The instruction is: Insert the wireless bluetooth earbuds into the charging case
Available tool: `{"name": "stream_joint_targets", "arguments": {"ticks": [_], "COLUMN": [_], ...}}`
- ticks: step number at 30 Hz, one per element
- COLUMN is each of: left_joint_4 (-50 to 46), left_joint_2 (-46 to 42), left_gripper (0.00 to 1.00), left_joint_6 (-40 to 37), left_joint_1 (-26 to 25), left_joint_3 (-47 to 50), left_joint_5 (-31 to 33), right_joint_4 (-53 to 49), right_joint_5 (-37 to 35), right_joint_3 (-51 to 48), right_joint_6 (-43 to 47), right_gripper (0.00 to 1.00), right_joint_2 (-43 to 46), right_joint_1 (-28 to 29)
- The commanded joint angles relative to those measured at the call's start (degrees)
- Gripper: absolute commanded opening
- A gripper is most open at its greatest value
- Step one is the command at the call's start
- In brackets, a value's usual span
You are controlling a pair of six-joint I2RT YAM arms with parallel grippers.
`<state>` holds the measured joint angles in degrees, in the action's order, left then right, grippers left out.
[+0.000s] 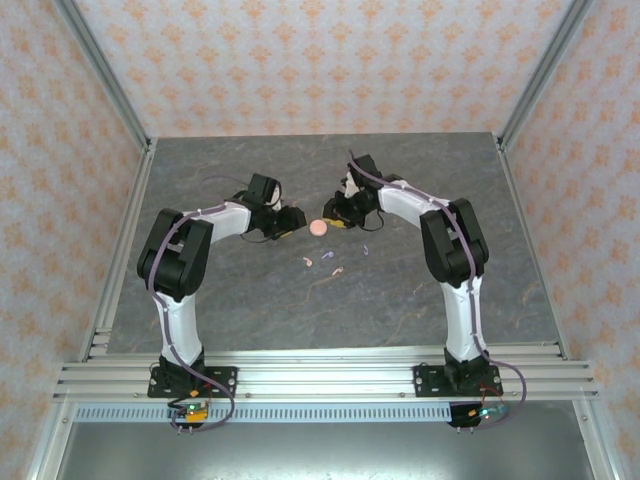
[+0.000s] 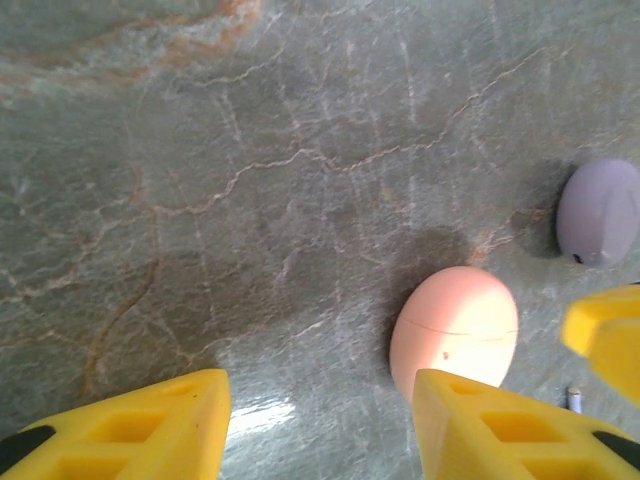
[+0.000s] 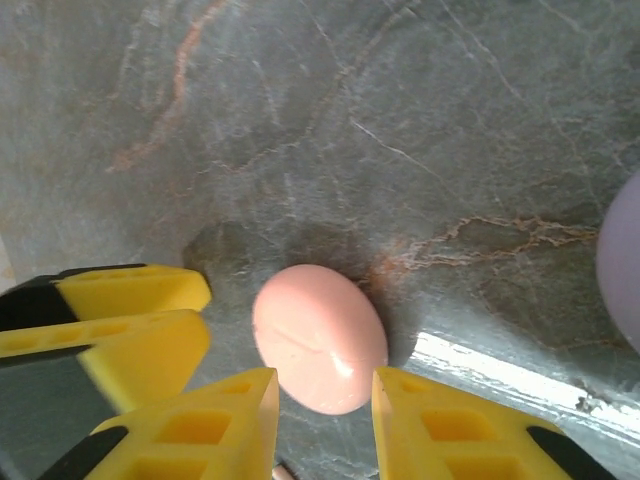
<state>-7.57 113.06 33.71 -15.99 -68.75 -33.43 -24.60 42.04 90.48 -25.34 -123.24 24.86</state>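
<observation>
counter [image 1: 200,300]: grey, veined stone; carries everything.
left hand [image 2: 318,410]: about half open, empty; pointed at bare counter, with the pink case ahead and off toward its right finger, not between the fingers.
right hand [image 3: 325,415]: open only a little, holding nothing; the pink case sits just at the mouth of the gap and looks wider than it; cannot tell if touching.
pink case [image 1: 318,227]: closed, seam shut, lying flat between the two hands; long axis slanted across the right hand's line of reach.
lilac case [image 2: 600,210]: near the pink case, apart from it.
earbuds [image 1: 325,256]: four, loose on the counter, outside both cases.
deciding relation: earbuds on the base side of both hands, slightly nearer the right arm; probably lid first, then a reach backward.
</observation>
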Motion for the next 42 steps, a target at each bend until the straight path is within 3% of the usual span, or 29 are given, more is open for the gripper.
{"name": "stream_joint_targets", "arguments": {"ticks": [1, 23, 42], "left_joint_4": [3.4, 5.6, 9.4], "left_joint_2": [0.9, 6.7, 6.7], "left_gripper": [0.52, 0.51, 0.38], "left_joint_6": [1.4, 3.4, 8.8], "left_joint_1": [-0.2, -2.6, -4.3], "left_joint_3": [-0.7, -3.1, 0.2], "left_joint_5": [-2.9, -6.6, -8.0], "right_joint_4": [-0.4, 1.6, 3.9], "right_joint_5": [1.0, 1.9, 1.9], "right_joint_3": [0.6, -0.4, -3.1], "right_joint_6": [-0.7, -1.9, -3.7], "right_gripper": [0.31, 0.25, 0.23], "right_joint_2": [-1.7, -3.4, -2.6], "right_joint_1": [0.2, 0.1, 0.2]}}
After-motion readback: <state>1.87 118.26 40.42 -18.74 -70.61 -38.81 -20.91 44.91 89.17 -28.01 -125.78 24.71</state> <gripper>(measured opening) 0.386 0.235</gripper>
